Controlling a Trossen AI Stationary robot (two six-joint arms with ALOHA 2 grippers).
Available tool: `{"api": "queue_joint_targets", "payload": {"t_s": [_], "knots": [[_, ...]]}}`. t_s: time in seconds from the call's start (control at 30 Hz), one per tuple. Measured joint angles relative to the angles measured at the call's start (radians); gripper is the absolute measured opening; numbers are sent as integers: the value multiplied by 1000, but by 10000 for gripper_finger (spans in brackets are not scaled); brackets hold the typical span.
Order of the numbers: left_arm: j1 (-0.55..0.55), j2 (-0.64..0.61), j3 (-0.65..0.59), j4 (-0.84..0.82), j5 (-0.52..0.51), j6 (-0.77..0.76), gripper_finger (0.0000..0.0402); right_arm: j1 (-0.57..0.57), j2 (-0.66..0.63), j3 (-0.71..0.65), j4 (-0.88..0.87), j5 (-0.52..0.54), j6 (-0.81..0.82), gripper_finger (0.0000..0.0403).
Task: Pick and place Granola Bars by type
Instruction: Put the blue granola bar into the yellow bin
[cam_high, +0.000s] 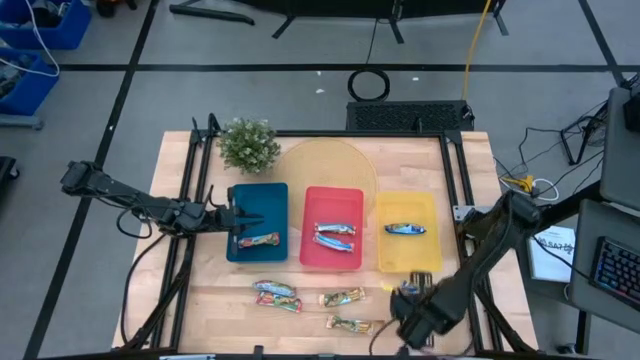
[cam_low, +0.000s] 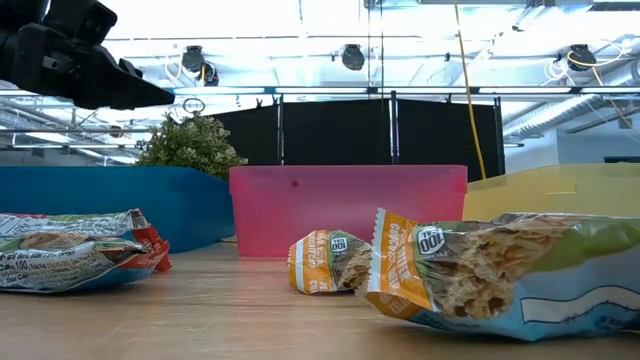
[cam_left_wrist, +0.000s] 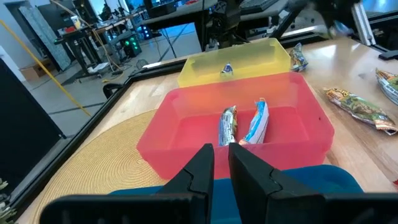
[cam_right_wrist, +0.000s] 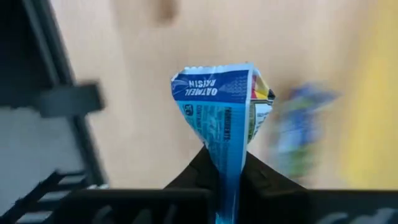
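My left gripper hovers over the blue tray, its fingers nearly together around nothing; it also shows high up in the low view. A multicolour bar lies flat in the blue tray. Two silvery-blue bars lie in the pink tray. One blue bar lies in the yellow tray. Several multicolour bars lie on the wood near the table's front. My right gripper is off the yellow tray's near edge, shut on a blue bar. My right gripper pinches the blue bar between its two fingers, low on the wrapper. The bar's free end, printed "Oatmeal Raisin", sticks out beyond the fingertips. It is lifted clear of the table.
A small potted plant stands at the far left corner, and a round woven mat lies behind the trays. Black frame rails run along both sides of the table. Bare wood shows between the loose bars and the trays.
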Motion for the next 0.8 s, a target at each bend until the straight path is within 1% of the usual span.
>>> {"api": "queue_joint_targets", "payload": {"t_s": [0.1,0.2,0.23,0.27,0.3,0.37,0.43,0.57,0.63,0.8], "knots": [[0,0,0,0,0,2,58,-59,-101,0,-67,160,-83,10],[0,0,0,0,0,-3,58,-126,-191,0,-141,386,-135,8],[0,0,0,0,0,-5,58,-148,-214,0,-159,442,-152,7],[0,0,0,0,0,-6,58,-174,-235,-3,-171,484,-179,6],[0,0,0,0,0,-6,58,-204,-256,-10,-175,500,-208,6],[0,0,0,0,0,-2,58,-262,-287,-35,-172,507,-263,6],[0,0,0,0,0,1,58,-322,-310,-76,-168,480,-312,6],[0,0,0,-1,-1,35,58,-436,-321,-194,-84,313,-426,6],[0,0,0,-3,-1,31,58,-467,-319,-264,-23,269,-452,6],[0,0,0,-31,0,-4,58,-493,-320,-435,151,262,-467,6]]}}
